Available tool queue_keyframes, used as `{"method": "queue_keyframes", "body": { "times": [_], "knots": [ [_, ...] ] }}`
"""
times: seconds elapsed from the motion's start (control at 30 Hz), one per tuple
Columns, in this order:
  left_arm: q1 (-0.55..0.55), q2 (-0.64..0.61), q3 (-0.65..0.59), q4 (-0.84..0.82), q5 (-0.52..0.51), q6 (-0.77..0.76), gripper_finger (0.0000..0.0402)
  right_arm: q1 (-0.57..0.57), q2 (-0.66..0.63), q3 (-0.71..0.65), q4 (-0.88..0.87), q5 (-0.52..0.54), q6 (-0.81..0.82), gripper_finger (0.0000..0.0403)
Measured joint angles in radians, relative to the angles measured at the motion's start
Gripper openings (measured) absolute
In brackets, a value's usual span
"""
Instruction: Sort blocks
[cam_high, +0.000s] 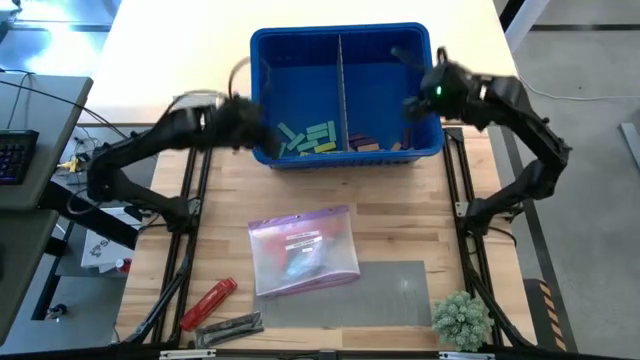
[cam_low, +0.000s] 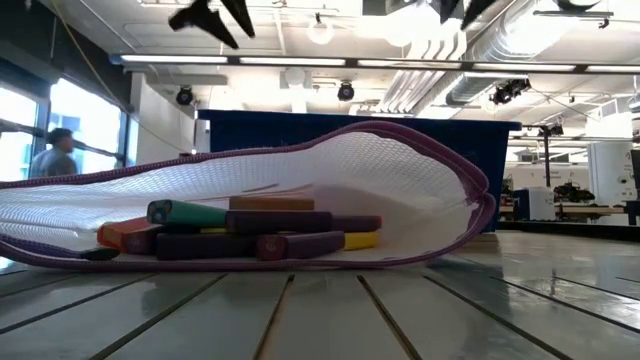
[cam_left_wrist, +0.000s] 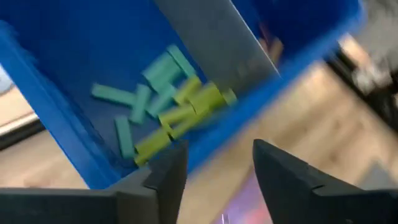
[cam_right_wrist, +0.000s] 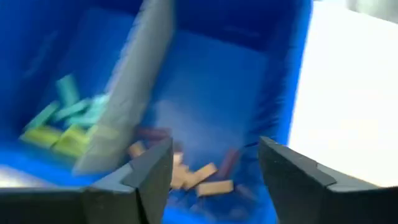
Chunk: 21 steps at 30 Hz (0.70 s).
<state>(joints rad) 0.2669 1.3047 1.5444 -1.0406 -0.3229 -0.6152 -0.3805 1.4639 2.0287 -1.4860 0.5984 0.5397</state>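
Observation:
A blue bin (cam_high: 262, 60) with a grey divider (cam_high: 341, 90) stands at the table's far middle. Teal and yellow-green blocks (cam_left_wrist: 165, 102) lie in its left compartment, and purple and tan blocks (cam_right_wrist: 193, 171) lie in its right one. A clear mesh pouch with a purple zip (cam_high: 303, 250) lies on its side on the table, with more blocks (cam_low: 250, 235) inside. My left gripper (cam_left_wrist: 217, 180) hovers open at the bin's left near corner (cam_high: 247, 125), with nothing between its fingers. My right gripper (cam_right_wrist: 214, 180) hovers open over the right compartment (cam_high: 418, 92), also with nothing between its fingers.
A grey mat (cam_high: 385, 295) lies under the pouch's near side. A red cylindrical tool (cam_high: 208, 303) and a dark tool (cam_high: 230, 328) lie at the near left. A small green plant (cam_high: 462, 318) stands at the near right. Bare wood lies between the bin and the pouch.

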Motion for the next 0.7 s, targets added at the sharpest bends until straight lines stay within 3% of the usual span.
{"method": "queue_keyframes", "body": {
  "times": [0.17,0.37,0.47,0.7],
  "knots": [
    [0.24,0.032,0.0,0.121,0.073,0.024,0.0213,-0.256,0.024,0.0,0.066,-0.049,-0.074,0.0239],
    [0.465,0.095,0.0,0.189,0.118,-0.011,0.0246,-0.521,0.106,-0.001,0.186,-0.23,-0.199,0.024],
    [0.541,0.145,0.0,0.224,0.178,-0.014,0.025,-0.605,0.175,-0.001,0.235,-0.312,-0.253,0.0241],
    [0.645,0.252,0.0,0.294,0.244,-0.038,0.0251,-0.717,0.327,-0.001,0.293,-0.322,-0.327,0.0241]
  ]
}}
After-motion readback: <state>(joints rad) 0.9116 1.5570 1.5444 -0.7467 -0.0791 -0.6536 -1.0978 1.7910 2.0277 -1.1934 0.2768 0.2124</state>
